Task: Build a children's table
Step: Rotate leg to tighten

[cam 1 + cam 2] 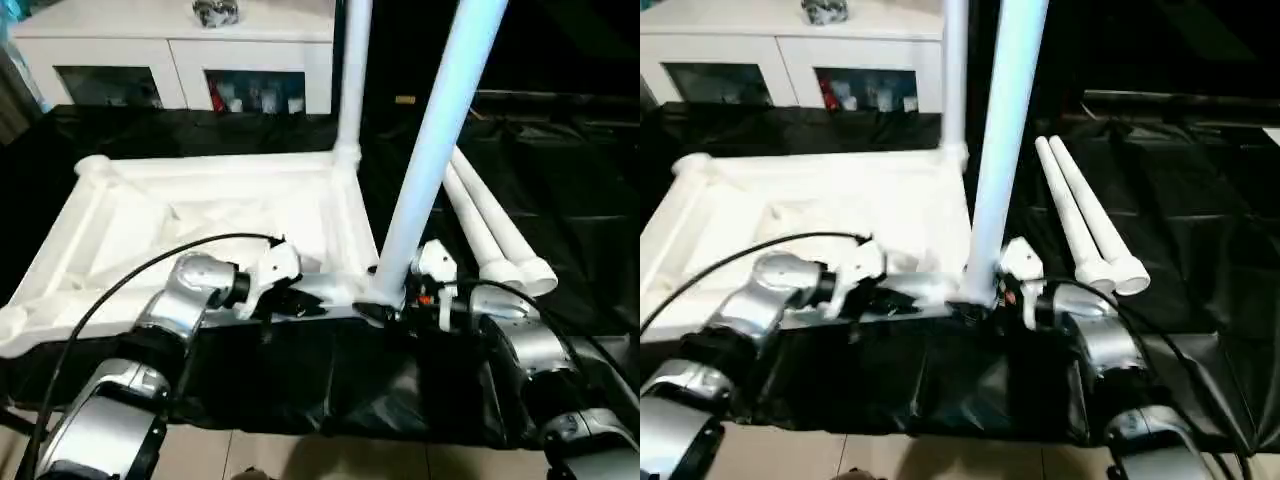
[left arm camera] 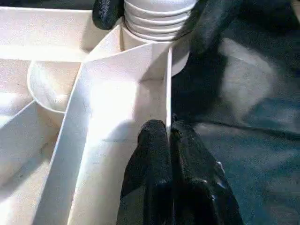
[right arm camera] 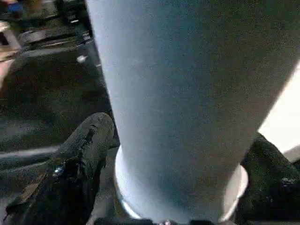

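Observation:
The children's table top lies upside down on black cloth, ribs up. One white leg stands in its far right corner socket. A second leg stands in the near right socket, its threaded end at the socket mouth. My right gripper is open, with one black finger on each side of this leg's base. My left gripper is shut on the thin near rim of the table top, just left of that socket.
Two loose white legs lie side by side on the black cloth to the right of the top. A white cabinet with glass doors stands behind the work. The cloth's front edge hangs over bare floor.

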You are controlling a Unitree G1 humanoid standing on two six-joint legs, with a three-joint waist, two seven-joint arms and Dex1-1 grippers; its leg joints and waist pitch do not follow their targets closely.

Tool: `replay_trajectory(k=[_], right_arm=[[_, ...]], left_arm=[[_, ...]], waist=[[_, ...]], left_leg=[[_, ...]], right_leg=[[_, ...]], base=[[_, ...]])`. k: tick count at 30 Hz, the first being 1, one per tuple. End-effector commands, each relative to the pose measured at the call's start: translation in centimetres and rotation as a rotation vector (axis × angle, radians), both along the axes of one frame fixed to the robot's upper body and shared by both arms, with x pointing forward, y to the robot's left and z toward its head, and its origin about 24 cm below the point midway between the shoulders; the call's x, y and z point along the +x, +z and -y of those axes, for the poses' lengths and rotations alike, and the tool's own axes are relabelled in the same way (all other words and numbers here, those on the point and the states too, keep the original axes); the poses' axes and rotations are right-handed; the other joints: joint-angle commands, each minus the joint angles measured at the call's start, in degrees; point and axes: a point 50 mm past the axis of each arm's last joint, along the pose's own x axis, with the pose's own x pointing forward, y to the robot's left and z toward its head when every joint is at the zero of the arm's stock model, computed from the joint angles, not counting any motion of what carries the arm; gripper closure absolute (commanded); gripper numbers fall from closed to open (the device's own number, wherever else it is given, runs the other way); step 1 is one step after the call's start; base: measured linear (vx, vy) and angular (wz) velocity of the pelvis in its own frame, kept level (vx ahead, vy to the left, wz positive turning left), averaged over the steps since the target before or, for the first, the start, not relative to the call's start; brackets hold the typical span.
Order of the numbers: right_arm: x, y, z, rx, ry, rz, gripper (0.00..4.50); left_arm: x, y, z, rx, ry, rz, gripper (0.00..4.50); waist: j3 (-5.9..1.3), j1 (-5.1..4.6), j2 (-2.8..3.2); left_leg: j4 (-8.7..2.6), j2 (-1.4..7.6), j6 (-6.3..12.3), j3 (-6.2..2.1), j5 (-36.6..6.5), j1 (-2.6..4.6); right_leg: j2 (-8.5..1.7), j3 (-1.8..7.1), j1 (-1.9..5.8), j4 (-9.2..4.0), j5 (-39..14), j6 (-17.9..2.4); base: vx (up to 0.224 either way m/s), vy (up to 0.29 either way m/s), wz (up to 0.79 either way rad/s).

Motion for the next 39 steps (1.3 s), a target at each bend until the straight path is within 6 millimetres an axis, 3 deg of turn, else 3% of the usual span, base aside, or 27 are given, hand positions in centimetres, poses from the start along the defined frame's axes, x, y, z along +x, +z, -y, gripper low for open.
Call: replay_trajectory(k=[1, 8, 13, 17, 19, 20, 21, 23, 24, 25, 26, 27, 30, 32, 39], right_arm=[[-0.6, -0.5, -0.3, -0.02, 0.068, -0.052, 1.01], [-1.0, -0.4, -0.5, -0.014, 0.125, -0.085, 1.54], [-0.9, -0.5, -0.9, 0.01, 0.086, -0.071, 1.68], [0.3, -1.2, -1.4, 0.018, -0.167, -0.028, 1.73], [0.5, -1.5, -1.4, 0.014, -0.215, -0.026, 1.73], [1.3, -2.3, -1.3, -0.015, -0.4, -0.018, 1.73], [1.3, -2.3, -1.3, -0.015, -0.4, -0.018, 1.74], [1.6, -3.3, -1.5, -0.044, -0.569, -0.029, 1.75], [1.6, -3.3, -1.5, -0.044, -0.569, -0.029, 1.75], [1.7, -3.9, -2.1, -0.058, -0.663, -0.042, 1.75], [1.8, -4.2, -2.5, -0.065, -0.71, -0.053, 1.75], [1.9, -4.2, -2.8, -0.065, -0.736, -0.056, 1.75], [2.1, -4.3, -3.9, -0.039, -0.796, -0.055, 1.75], [2.2, -3.9, -4.4, -0.033, -0.795, -0.013, 1.05], [2.6, -2.8, -3.8, 0.015, -0.723, 0.03, 0.64]], left_arm=[[-0.2, 0.2, 0.4, -0.048, -0.036, -0.007, 4.5], [-0.6, 0.3, 0.3, -0.051, -0.085, -0.041, 4.5], [-0.4, 0.3, 0.3, -0.047, -0.059, -0.027, 4.5], [0.7, 0.3, 1.0, -0.052, 0.091, 0.029, 4.5], [0.9, 0.2, 1.2, -0.046, 0.107, 0.038, 4.5], [1.3, 0.1, 2.1, -0.04, 0.17, 0.061, 4.5], [1.3, 0.1, 2.1, -0.04, 0.17, 0.061, 4.5], [1.5, -0.1, 4.0, -0.057, 0.211, 0.072, 4.5], [1.5, -0.1, 4.0, -0.057, 0.211, 0.072, 4.5], [1.4, -0.3, 5.6, -0.067, 0.236, 0.083, 4.5], [1.4, -0.4, 6.4, -0.076, 0.25, 0.085, 4.5], [1.4, -0.4, 6.9, -0.082, 0.265, 0.088, 4.5], [1.4, -0.5, 8.4, -0.099, 0.298, 0.096, 4.5], [1.3, -0.5, 8.7, -0.098, 0.285, 0.106, 4.5], [1.1, -0.5, 7.1, -0.091, 0.225, 0.123, 4.5]], waist=[[-3.18, 0.18, -0.72], [-3.36, 0.6, -0.86], [-3.3, 0.62, -0.87], [-3.14, 0.2, -0.83], [-3.06, 0.01, -0.79], [-3.05, -0.15, -0.81], [-2.91, -0.42, -0.79], [-2.79, -1.06, -0.79], [-2.71, -1.21, -0.89], [-2.75, -1.21, -0.77], [-2.7, -1.14, -0.26], [-2.66, -1.35, -0.59], [-2.76, -1.32, -0.55], [-2.85, -1.25, -0.29], [-3.04, -1.22, -0.2]], left_leg=[[-3.62, 4.81, 5.52, -2.23, -9.2, 0.48], [-3.49, 4.78, 5.6, -2.13, -7.5, 0.47], [-3.47, 4.68, 5.26, -2.14, -7.8, 0.52], [-3.78, 4.8, 3.47, -2.4, -9.0, 0.62], [-3.78, 4.71, 2.97, -2.38, -9.7, 0.83], [-3.79, 4.63, 2.59, -2.39, -10.1, 0.89], [-3.86, 4.69, 2.2, -2.41, -10.5, 0.92], [-4.08, 4.64, 1.08, -2.63, -12.3, 1.23], [-4.05, 4.49, 1.07, -2.61, -12.8, 1.28], [-4.04, 4.5, 1.38, -2.56, -12.9, 1.31], [-4.09, 4.57, 1.22, -2.65, -13.1, 1.43], [-4.19, 4.52, 1.23, -2.59, -13.6, 1.48], [-4.07, 4.36, 1.52, -2.48, -13.4, 1.51], [-4.08, 4.33, 2.01, -2.51, -13.3, 1.31], [-4.24, 4.58, 2.6, -2.61, -13.3, 1.08]], right_leg=[[-6.82, 4.25, 2.61, -4.45, -17.0, -8.0], [-6.91, 4.3, 2.63, -4.06, -14.2, -8.8], [-6.88, 4.25, 2.59, -4.27, -15.7, -8.1], [-7.01, 4.18, 2.5, -4.51, -18.1, -7.9], [-7.08, 4.26, 2.34, -4.83, -19.6, -7.7], [-7.17, 4.28, 2.4, -4.99, -20.8, -7.5], [-7.22, 4.38, 2.16, -5.09, -21.4, -7.5], [-7.27, 4.3, 2.21, -5.58, -24.3, -7.0], [-7.15, 4.32, 2.12, -5.65, -24.6, -6.8], [-7.26, 4.44, 2.11, -5.7, -24.6, -6.7], [-7.27, 4.48, 2.05, -5.76, -24.5, -6.7], [-7.11, 4.42, 2.02, -5.91, -24.3, -6.7], [-7.18, 4.45, 2.13, -5.92, -23.6, -6.8], [-7.28, 4.45, 2.23, -6.01, -23.7, -6.3], [-7.17, 4.49, 2.42, -5.56, -20.7, -6.6]], base=[[0.0, 0.0, 0.0], [0.0, 0.0, 0.0], [0.0, 0.0, 0.0], [0.0, 0.0, 0.0], [0.0, 0.0, 0.0], [0.0, 0.0, 0.0], [0.0, 0.0, 0.0], [0.0, 0.0, 0.0], [0.0, 0.0, 0.0], [0.0, 0.0, 0.0], [0.0, 0.0, 0.0], [0.0, 0.0, 0.0], [0.0, 0.0, 0.0], [0.0, 0.0, 0.0], [0.0, 0.0, 0.0]])
